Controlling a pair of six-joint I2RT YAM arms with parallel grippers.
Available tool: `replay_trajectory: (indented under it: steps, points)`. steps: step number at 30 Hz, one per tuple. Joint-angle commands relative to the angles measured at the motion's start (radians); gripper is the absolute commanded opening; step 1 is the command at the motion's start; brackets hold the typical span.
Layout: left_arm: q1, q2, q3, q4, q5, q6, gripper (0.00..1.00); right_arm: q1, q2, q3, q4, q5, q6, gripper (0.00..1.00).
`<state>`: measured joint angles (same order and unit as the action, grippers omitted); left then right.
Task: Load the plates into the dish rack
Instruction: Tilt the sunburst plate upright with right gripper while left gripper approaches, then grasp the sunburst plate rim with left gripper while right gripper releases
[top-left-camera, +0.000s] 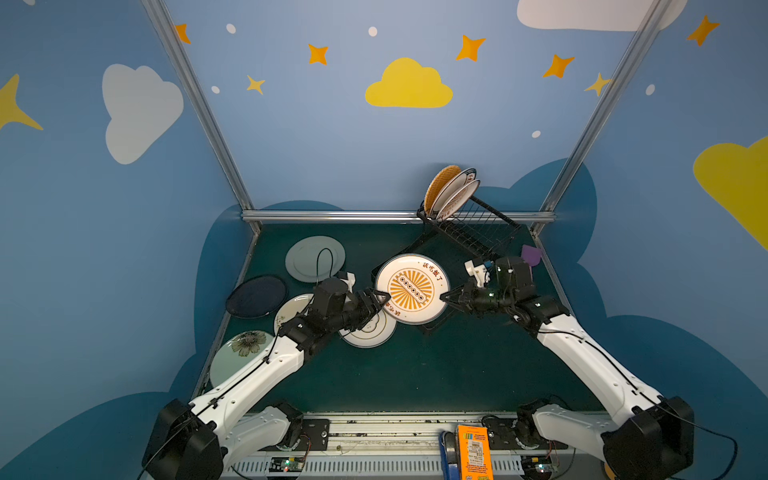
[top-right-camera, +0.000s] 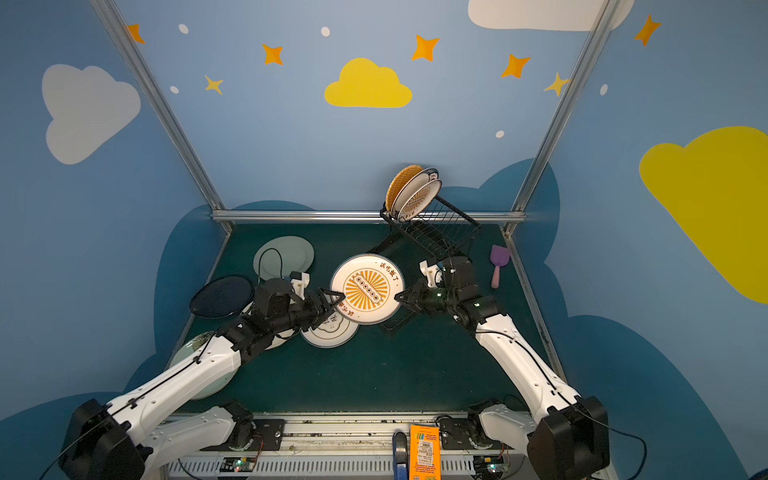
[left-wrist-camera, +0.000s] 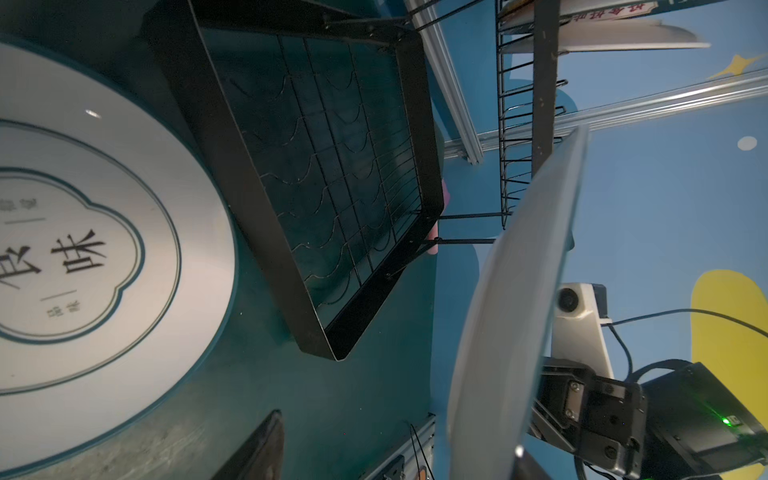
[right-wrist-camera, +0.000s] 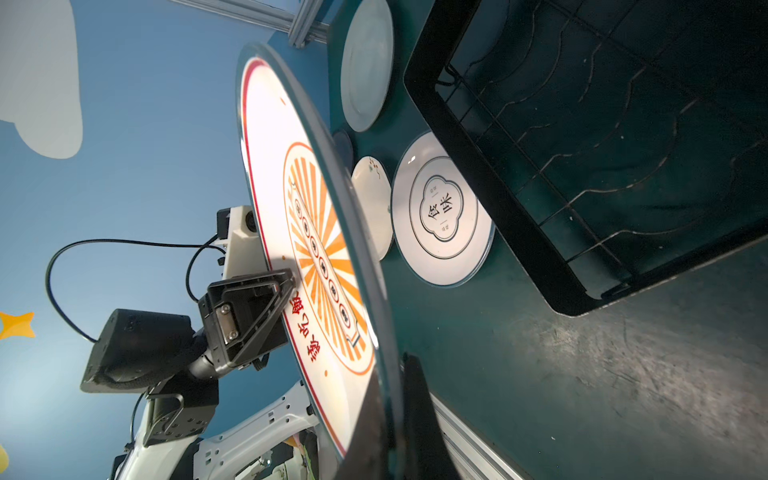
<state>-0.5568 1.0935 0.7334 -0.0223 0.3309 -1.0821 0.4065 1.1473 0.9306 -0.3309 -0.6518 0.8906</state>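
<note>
Both top views show plates (top-left-camera: 314, 258) on green tabletop (top-left-camera: 415, 374), blue walls (top-left-camera: 311, 137).

White plate (top-left-camera: 411, 289) bears orange sunburst; dark plate (top-left-camera: 256, 296) seems navy.

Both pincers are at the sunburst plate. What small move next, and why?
Probably close the left pincer on the sunburst plate: it straddles the rim with jaws apart, while only the right pincer is clamped, on the opposite edge.

Both top views are dim and soft, with the walls (top-left-camera: 124, 208) bowed toward the edges and the dark desk (top-left-camera: 415, 374) swallowing detail. In the right wrist view the sunburst plate (right-wrist-camera: 316, 249) glares white toward 11 o'clock, its rim at 6 o'clock blurred.
</note>
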Motion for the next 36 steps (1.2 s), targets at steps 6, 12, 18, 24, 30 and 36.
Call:
replay_trajectory:
  steps: [6, 12, 18, 24, 30, 36]
  points:
    - [-0.020, 0.058, 0.033, 0.112, -0.063, -0.076, 0.40, -0.006, -0.072, -0.019, 0.082, 0.009, 0.002, 0.00]
    - [-0.029, 0.053, 0.004, 0.150, -0.075, -0.143, 0.13, -0.006, -0.111, -0.028, 0.088, 0.027, -0.022, 0.00]
    - [-0.056, 0.030, -0.041, 0.197, -0.100, -0.208, 0.04, -0.003, -0.133, -0.021, 0.055, 0.031, -0.055, 0.00]
    - [-0.077, -0.020, -0.078, 0.238, -0.177, -0.224, 0.04, -0.001, -0.148, -0.020, 0.038, 0.016, -0.100, 0.00]
    - [-0.078, -0.094, -0.027, 0.102, -0.320, -0.118, 0.04, -0.010, -0.174, -0.019, 0.020, 0.056, -0.181, 0.69]
    - [-0.078, -0.068, 0.219, -0.100, -0.461, 0.201, 0.04, -0.051, -0.213, -0.022, -0.076, 0.100, -0.287, 0.88]
